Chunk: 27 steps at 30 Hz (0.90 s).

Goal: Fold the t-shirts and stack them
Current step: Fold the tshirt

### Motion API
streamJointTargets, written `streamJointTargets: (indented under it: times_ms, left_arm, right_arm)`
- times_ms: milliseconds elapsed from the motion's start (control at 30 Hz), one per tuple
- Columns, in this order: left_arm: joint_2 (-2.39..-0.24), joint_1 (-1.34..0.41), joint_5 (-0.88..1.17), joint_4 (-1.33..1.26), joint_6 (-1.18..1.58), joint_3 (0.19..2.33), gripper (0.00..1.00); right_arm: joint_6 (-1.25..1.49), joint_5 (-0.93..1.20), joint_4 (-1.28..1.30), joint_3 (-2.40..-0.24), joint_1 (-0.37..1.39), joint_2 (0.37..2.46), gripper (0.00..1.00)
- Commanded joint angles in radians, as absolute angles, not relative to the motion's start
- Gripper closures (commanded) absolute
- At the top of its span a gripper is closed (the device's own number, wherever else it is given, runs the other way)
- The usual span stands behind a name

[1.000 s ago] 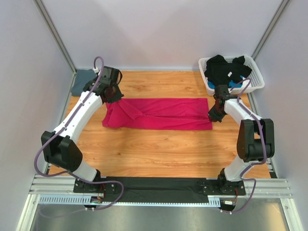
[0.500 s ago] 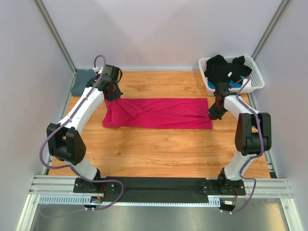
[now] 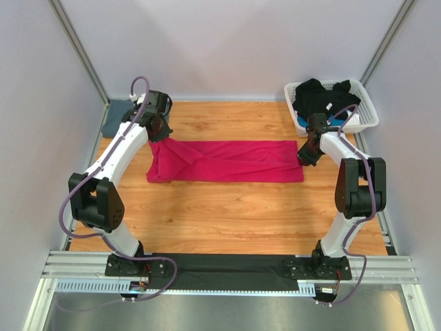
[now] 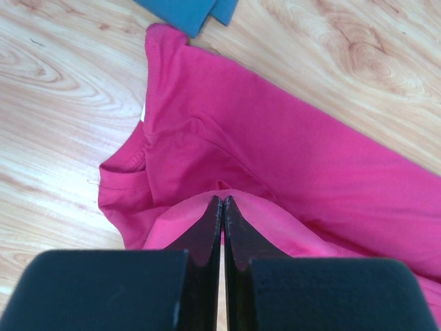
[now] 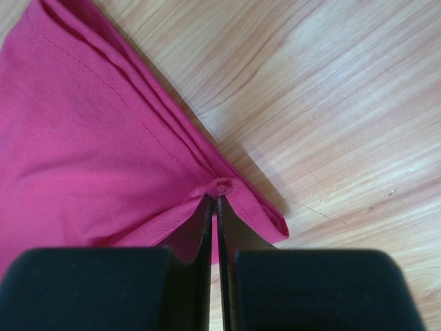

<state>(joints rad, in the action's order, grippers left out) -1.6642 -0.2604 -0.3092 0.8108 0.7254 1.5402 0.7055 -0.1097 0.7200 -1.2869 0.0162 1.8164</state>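
Note:
The magenta-pink t-shirt (image 3: 234, 162) lies as a long band across the wooden table. My left gripper (image 3: 160, 136) is shut on a raised fold of pink cloth at the shirt's left end, its jaws pressed together (image 4: 222, 198) with the shirt (image 4: 289, 152) spread beyond them. My right gripper (image 3: 303, 158) is shut on the bunched hem at the right end (image 5: 215, 198), where the shirt (image 5: 83, 138) shows doubled layers. The slate blue-grey t-shirt (image 3: 117, 117) sits folded at the far left corner, and its corner (image 4: 186, 10) shows just past the pink collar.
A white lattice basket (image 3: 371, 110) holding dark clothes (image 3: 320, 96) stands at the back right, close behind my right arm. Grey walls and metal posts enclose the table on three sides. Bare wood (image 3: 227, 214) stretches between the shirt and the arm bases.
Both grippers have drawn slightly toward the far side with the pink shirt's ends in them. The shirt's near edge has shifted back a little.

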Motion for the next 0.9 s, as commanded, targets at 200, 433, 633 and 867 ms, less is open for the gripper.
streamJointTargets:
  times_ms: [200, 433, 633, 867]
  left_arm:
    - [-1.692, -0.239, -0.333, 0.767, 0.7, 1.578, 1.0]
    - [-1.739, -0.238, -0.31, 0.715, 0.69, 1.588, 1.0]
    - [-1.776, -0.238, -0.328, 0.709, 0.673, 1.611, 1.0]
    - [-1.799, -0.238, -0.357, 0.709, 0.643, 1.606, 1.0]
  right_arm:
    - [0.681, -0.098, 0.71, -1.367, 0.011, 1.879, 1.0]
    - [0.678, -0.081, 0.693, -1.393, 0.011, 1.92, 1.0]
    - [0.666, -0.077, 0.692, -1.41, 0.011, 1.951, 0.99]
    - [0.661, -0.063, 0.698, -1.436, 0.011, 1.983, 1.0]
